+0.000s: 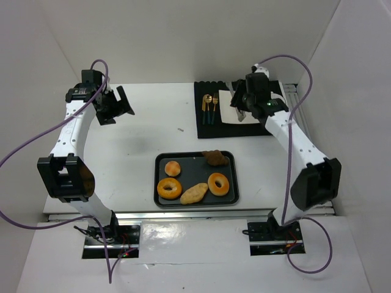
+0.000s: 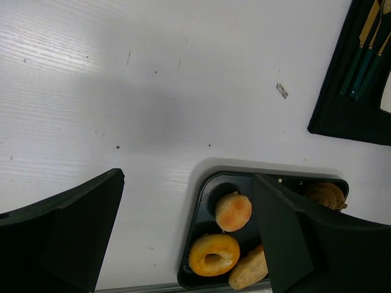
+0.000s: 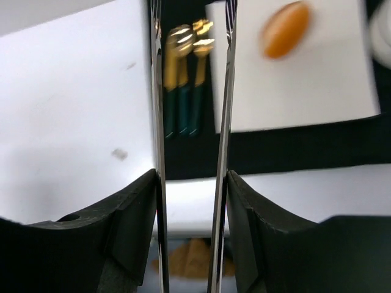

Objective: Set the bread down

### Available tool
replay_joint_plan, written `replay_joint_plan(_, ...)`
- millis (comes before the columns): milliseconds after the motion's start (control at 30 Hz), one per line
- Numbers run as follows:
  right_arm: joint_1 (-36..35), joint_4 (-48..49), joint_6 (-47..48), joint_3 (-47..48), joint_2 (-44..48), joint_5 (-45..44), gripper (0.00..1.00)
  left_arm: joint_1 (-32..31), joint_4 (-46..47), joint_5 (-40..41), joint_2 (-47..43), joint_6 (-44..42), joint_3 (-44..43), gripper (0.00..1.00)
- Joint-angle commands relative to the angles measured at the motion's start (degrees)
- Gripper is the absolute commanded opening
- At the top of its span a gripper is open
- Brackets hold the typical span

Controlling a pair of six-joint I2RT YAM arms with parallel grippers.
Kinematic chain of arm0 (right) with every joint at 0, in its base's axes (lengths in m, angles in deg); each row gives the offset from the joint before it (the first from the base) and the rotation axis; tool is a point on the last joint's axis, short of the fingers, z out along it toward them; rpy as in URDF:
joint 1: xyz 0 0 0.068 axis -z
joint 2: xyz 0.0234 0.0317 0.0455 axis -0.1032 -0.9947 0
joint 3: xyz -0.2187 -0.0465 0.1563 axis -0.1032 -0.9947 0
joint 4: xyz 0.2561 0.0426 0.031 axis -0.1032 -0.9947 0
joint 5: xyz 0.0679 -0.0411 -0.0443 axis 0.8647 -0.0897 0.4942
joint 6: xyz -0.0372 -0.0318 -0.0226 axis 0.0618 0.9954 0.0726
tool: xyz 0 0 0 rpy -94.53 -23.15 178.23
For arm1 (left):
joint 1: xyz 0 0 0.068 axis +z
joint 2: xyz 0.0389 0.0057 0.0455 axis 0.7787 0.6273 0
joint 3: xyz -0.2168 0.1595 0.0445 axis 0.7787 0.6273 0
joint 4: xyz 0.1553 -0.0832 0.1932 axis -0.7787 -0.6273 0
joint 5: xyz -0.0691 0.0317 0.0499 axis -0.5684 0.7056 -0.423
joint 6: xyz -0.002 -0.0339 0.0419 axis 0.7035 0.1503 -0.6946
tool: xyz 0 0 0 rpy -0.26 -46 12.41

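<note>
One round golden-orange bun [image 1: 173,168] lies at the back left of the black tray [image 1: 195,204]; it also shows in the left wrist view [image 2: 233,211]. A second, oval bun [image 3: 286,29] lies on the white plate [image 3: 317,79] on the black mat. My right gripper [image 1: 243,113] hovers over that plate, part open and holding metal tongs [image 3: 226,91]. The tong blades stand apart with nothing between them, and the bun is just right of them. My left gripper [image 1: 116,104] is open and empty over the bare table at the back left, shown in its own view [image 2: 188,177].
The tray also holds two glazed ring bagels [image 1: 160,188] [image 1: 211,183], a tan oblong loaf [image 1: 194,193] and a dark brown lumpy pastry [image 1: 214,158]. Gold and teal cutlery [image 1: 209,107] lies on the black mat [image 1: 211,128]. White walls enclose the table.
</note>
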Motion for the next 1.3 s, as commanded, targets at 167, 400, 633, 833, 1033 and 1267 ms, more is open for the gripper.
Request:
replay_joint_plan(167,-12.9,-8.2,8.3,-10.2,11.1,24.1,0.52,0.2,-0.4,-0.7,-1.4,0.0,-1.9,0.98)
replay_joint_plan(400,-26.9,-16.4,7.9,-10.2,11.6,24.4,0.52,0.2,-0.4,-1.3,-2.5,0.0,-0.6,0.98)
replay_joint_plan(633,-32.1,-20.3,7.2,-8.0,5.9,20.8,0.53,0.2,-0.4,-1.3,-2.5,0.7,0.4,0.98)
replay_joint_plan(833,-34.2,-22.6,7.8,-5.3,2.7,16.0,0.60,0.2,-0.4,-0.8,-3.0,0.7,0.4,0.98)
replay_joint_plan(1033,-35.3,-22.5,8.4,-4.7,0.8,16.5,0.65,0.2,-0.4,-0.8,-3.0,0.7,1.0,0.98)
replay_joint_plan(1267,-35.3,-20.8,8.9,-4.0,-3.4,18.4,0.65,0.2,-0.4,-0.8,-2.5,0.1,1.0,0.98)
